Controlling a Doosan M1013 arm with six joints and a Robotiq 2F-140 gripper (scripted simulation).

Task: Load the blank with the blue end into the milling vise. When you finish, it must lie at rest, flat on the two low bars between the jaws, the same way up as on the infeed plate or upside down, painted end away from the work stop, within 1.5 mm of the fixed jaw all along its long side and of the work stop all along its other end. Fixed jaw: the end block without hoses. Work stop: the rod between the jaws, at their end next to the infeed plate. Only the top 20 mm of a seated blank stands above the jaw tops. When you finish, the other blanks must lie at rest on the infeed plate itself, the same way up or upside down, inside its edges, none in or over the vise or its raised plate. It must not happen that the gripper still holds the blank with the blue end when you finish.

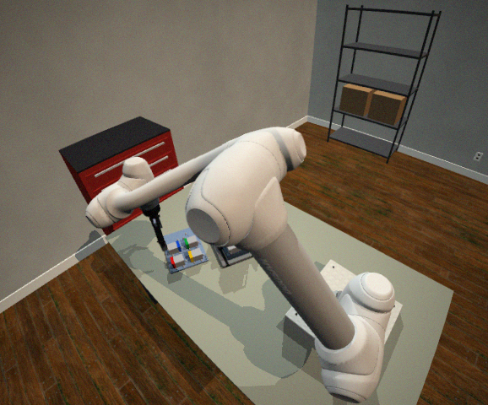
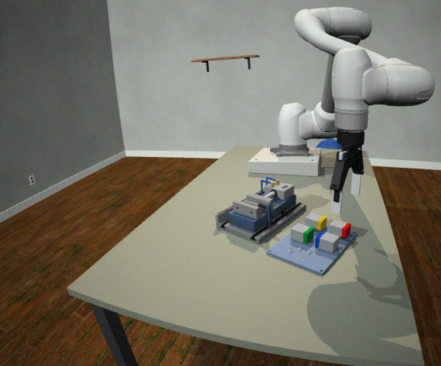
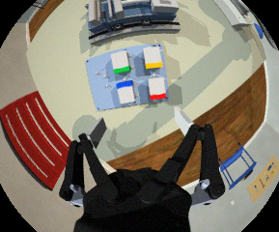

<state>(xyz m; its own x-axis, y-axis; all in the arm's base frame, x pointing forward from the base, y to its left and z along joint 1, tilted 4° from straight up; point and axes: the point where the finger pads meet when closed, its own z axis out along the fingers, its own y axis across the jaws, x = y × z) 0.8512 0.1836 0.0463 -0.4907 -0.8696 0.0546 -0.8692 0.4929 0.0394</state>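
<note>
The blank with the blue end (image 2: pixel 328 242) (image 3: pixel 125 93) lies on the infeed plate (image 2: pixel 311 263) (image 3: pixel 97 87). Beside it lie the green-ended blank (image 2: pixel 299 232) (image 3: pixel 120 60), the yellow-ended blank (image 2: pixel 314 219) (image 3: pixel 153 54) and the red-ended blank (image 2: pixel 337 227) (image 3: pixel 156 86). My gripper (image 2: pixel 346 203) (image 3: pixel 138 118) is wide open and empty, above the table, off the side of the plate where the blue and red blanks lie. The vise has its fixed jaw (image 2: pixel 246 209) at the end without hoses; the work stop (image 2: pixel 269 215) stands on the plate side. The low bars are hidden.
The vise's raised plate (image 2: pixel 278 229) stands beside the infeed plate. Blue hoses (image 2: pixel 262 184) rise at the vise's far end. Small pins (image 2: pixel 299 248) stand on the infeed plate. A red cabinet (image 1: pixel 126 163) (image 3: pixel 35 140) stands beyond the table.
</note>
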